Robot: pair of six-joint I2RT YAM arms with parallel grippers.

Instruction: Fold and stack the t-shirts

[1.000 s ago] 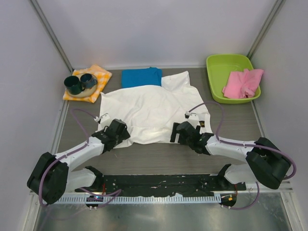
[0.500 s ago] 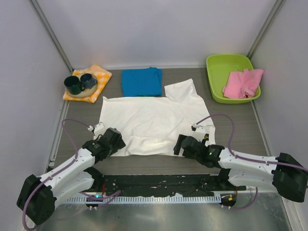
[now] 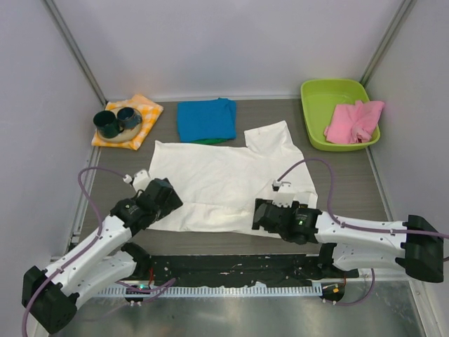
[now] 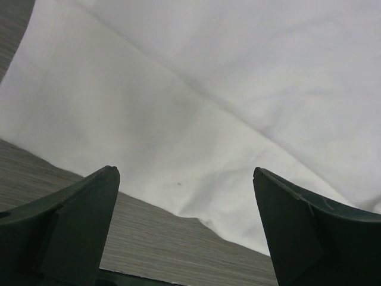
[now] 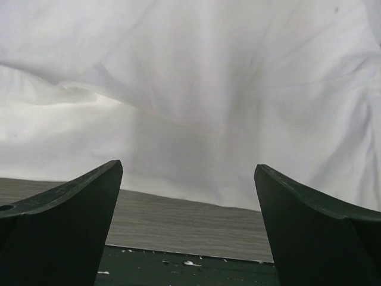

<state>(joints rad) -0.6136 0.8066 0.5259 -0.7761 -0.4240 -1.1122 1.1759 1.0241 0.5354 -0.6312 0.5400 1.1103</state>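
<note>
now left gripper (image 4: 184, 171), right gripper (image 5: 188, 164) spread; one white t-shirt (image 3: 224, 182), one blue t-shirt (image 3: 205, 119)

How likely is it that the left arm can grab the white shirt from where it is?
Probably yes. The left fingers stand open just short of the white shirt, and nothing lies between them and its edge.

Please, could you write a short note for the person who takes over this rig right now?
Left gripper: open, empty, at the near left hem of the white t-shirt.
Right gripper: open, empty, at the same hem, further right.
The white t-shirt lies on the table, its near side folded in. The blue t-shirt lies folded at the far side, with a green edge showing beneath it.
Done: blue one folded. Left: finish folding the white one and stack it.
</note>
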